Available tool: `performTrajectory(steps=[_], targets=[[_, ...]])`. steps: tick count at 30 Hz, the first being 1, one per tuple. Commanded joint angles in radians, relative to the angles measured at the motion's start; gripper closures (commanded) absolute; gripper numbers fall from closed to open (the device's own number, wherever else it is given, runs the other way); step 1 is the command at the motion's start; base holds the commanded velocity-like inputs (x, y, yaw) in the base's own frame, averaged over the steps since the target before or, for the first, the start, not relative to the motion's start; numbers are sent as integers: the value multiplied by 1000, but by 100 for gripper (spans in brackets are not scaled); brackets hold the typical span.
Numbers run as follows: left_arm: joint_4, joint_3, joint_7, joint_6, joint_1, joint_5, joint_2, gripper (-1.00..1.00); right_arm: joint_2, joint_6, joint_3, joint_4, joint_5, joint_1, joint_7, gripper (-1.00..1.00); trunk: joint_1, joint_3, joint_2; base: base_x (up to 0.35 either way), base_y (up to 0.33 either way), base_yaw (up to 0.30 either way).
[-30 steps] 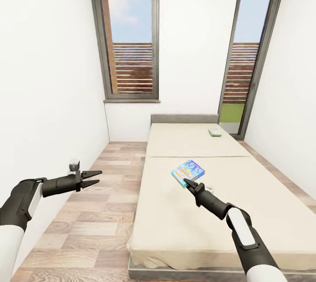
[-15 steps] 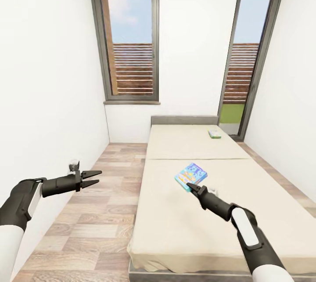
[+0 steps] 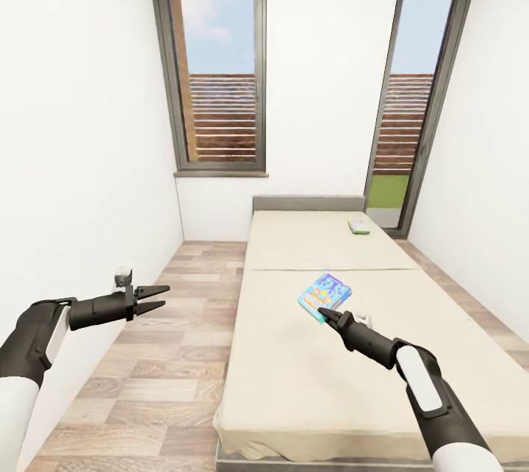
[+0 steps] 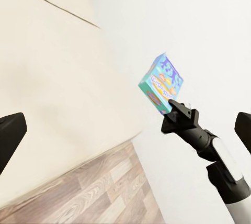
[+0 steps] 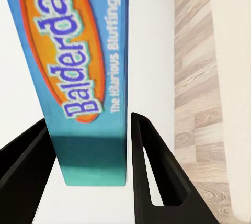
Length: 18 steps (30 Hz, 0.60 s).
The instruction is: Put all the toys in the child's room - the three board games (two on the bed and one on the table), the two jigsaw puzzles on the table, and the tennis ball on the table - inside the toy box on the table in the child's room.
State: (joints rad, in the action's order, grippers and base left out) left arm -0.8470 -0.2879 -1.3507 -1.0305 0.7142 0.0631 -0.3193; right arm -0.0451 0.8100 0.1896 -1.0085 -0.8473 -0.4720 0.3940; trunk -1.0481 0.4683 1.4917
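Note:
My right gripper (image 3: pixel 324 311) is shut on the lower edge of a small blue board game (image 3: pixel 325 292), holding it tilted above the beige bed (image 3: pixel 308 369). Up close, the printed box (image 5: pixel 78 62) sits between the two black fingers (image 5: pixel 151 171). The left wrist view also catches that box (image 4: pixel 163 84) and the right gripper (image 4: pixel 175 110). A second board game (image 3: pixel 359 225), white-blue with a green edge, lies flat near the grey headboard. My left gripper (image 3: pixel 160 296) hangs open over the wooden floor, left of the bed. The table, toy box, jigsaw puzzles and tennis ball are out of view.
White walls close in on both sides of this narrow room. A window (image 3: pixel 218 68) and a tall glass door (image 3: pixel 411 90) stand in the far wall. A strip of wooden floor (image 3: pixel 162 354) runs between the left wall and the bed.
My right arm has carried the blue board game a little to the right and farther out over the bed. The left arm has stayed put.

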Motion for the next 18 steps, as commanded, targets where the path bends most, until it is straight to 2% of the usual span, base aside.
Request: performTrajectory(steps=[1,5,14,18], targets=[[0,0,-1,-10,1,2,0,-100,0,4,2,-22,8,-1,4,100,4,-2,-7,0,0,0],[0,0,-1,-10,1,1,0,-100,0,3,2,-62,9,-2,4,100,19,-15,-35,0,0,0],[0,1,2,-8,1,0,2,-100,1,1,4,-78,8,-2,5,100,54,-43,-98,0,0,-2],[0,1,2,-8,1,0,2,-100,0,1,4,-82,8,-2,5,100,69,-55,-126,0,0,-86]])
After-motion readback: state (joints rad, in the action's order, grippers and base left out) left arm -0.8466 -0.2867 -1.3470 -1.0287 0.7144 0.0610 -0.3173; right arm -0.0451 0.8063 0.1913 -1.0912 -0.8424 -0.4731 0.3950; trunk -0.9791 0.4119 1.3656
